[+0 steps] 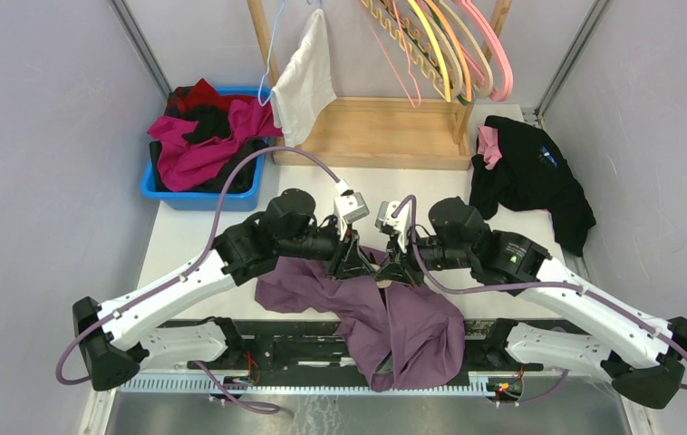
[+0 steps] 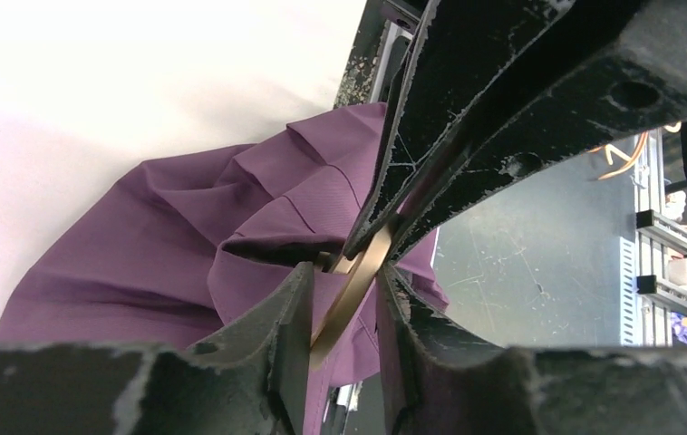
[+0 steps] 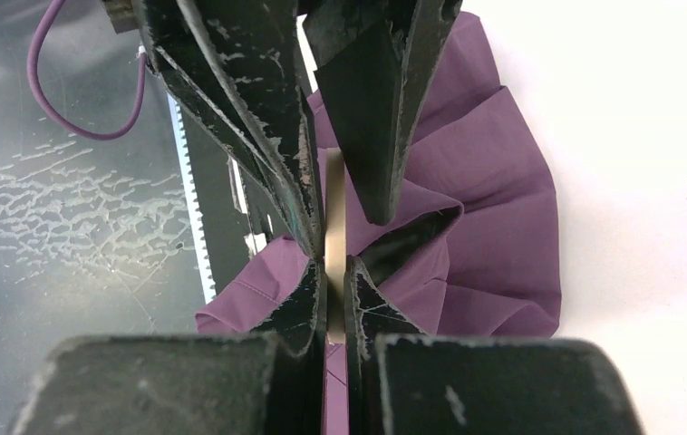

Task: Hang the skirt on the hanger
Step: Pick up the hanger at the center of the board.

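The purple skirt [image 1: 412, 331] lies crumpled at the table's near edge, partly draped over it. Both grippers meet just above it. My right gripper [image 3: 334, 263] is shut flat on a thin tan hanger [image 3: 334, 208] bar. In the left wrist view the same hanger [image 2: 351, 292] runs slantwise between my left gripper's [image 2: 347, 272] fingers and the jaws are still closing on it. Skirt fabric [image 2: 186, 236] bunches right under the bar. From above, only a tan speck of the hanger [image 1: 382, 283] shows between the left gripper [image 1: 358, 265] and the right gripper [image 1: 396, 270].
A blue bin [image 1: 163, 193] of red and black clothes stands at the back left. A wooden rack [image 1: 385, 136] with coloured hangers [image 1: 449, 45] and a hung white cloth [image 1: 304, 82] stands behind. A black garment [image 1: 530, 177] lies at the back right.
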